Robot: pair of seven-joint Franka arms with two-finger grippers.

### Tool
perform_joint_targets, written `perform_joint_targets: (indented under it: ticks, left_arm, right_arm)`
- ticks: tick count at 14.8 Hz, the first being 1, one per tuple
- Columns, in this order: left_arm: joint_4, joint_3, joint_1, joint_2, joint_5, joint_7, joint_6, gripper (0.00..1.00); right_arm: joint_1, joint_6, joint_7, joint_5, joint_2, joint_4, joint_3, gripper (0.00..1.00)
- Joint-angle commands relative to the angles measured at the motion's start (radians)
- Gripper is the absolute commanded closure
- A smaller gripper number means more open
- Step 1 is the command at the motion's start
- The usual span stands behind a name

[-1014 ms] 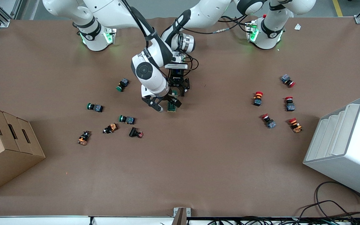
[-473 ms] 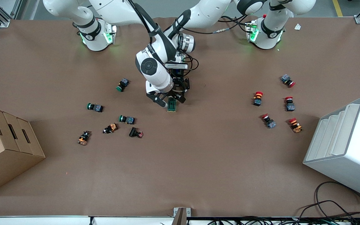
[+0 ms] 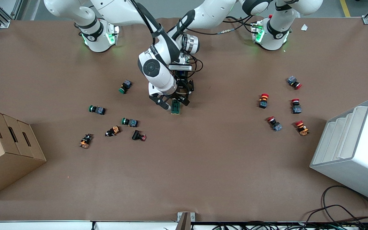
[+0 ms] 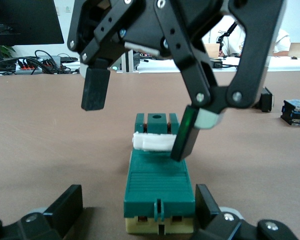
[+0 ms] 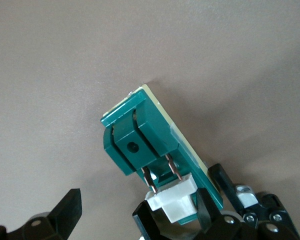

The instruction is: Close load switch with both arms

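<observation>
The load switch [image 3: 175,108], a dark green block with a white lever, lies flat at mid table. In the left wrist view it [image 4: 159,185] sits between the fingers of my left gripper [image 4: 139,212], which is open and low astride its cream end. My left gripper [image 3: 181,95] shows partly hidden in the front view. My right gripper [image 3: 172,104] is open over the switch's lever end. One of its fingers [image 4: 186,136] touches the white lever [image 4: 152,142]; the other hangs free in the air. The right wrist view shows the lever [image 5: 172,201] against my right gripper [image 5: 111,210].
Green, orange and red pushbuttons [image 3: 129,121] lie scattered toward the right arm's end, by a cardboard box [image 3: 8,150]. Several red-capped pushbuttons [image 3: 274,123] lie toward the left arm's end, by a white bin [image 3: 353,150].
My right arm's wrist has swung toward the robots' bases and its gripper has risen a little, still open over the switch's lever end, and is still moving. The switch and my left gripper have stayed put.
</observation>
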Motion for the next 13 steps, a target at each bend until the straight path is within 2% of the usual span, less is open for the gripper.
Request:
perform_joint_targets:
  ticks: [1,9,13]
  left_arm:
    - [0.072,0.007,0.005,0.127,0.028,-0.002,0.095,0.01]
    - [0.072,0.007,0.007,0.127,0.028,-0.002,0.097,0.01]
    - [0.072,0.007,0.007,0.127,0.028,0.000,0.097,0.01]
  right_arm:
    - [-0.040,0.014,-0.021,0.010,-0.020,0.030,-0.009,0.00]
    - [-0.052,-0.003,-0.021,0.008,-0.011,0.082,-0.009,0.00]
    - [-0.051,-0.001,-0.020,0.008,0.023,0.109,-0.009,0.00]
